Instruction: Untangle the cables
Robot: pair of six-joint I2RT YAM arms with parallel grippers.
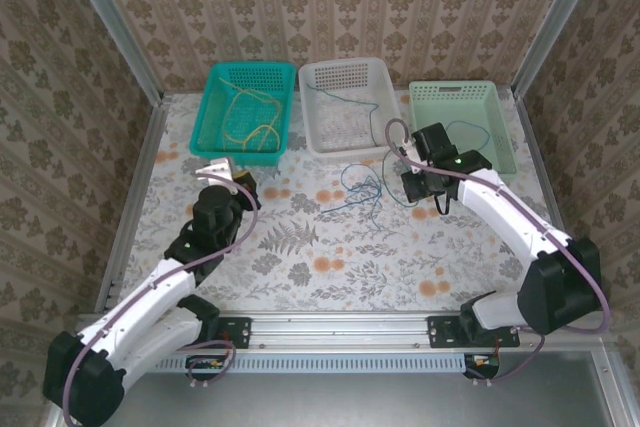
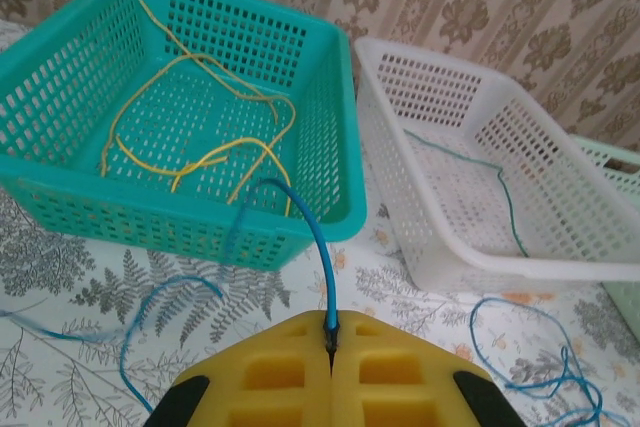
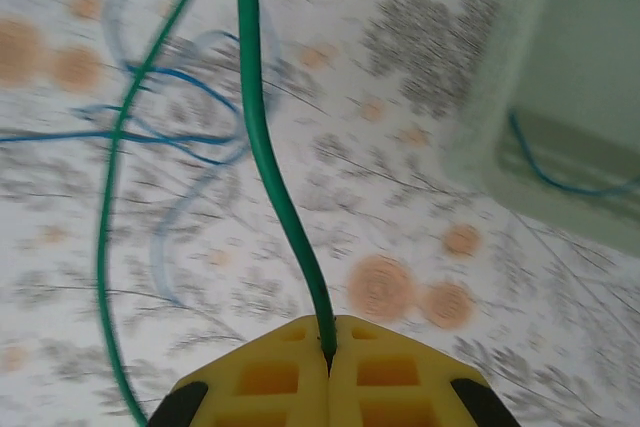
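Now, left tool [image 2: 330, 335] clamped on blue cable [image 2: 306, 219] arcing forward, right tool [image 3: 328, 349] clamped on green cable [image 3: 262, 142] stretched ahead.

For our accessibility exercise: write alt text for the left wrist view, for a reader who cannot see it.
The shut left gripper pinches a blue cable arcing before a teal basket of yellow cables; a white basket stands right.

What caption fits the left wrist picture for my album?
Shut fingers pinch a blue cable near a teal basket of yellow cables and a white basket.
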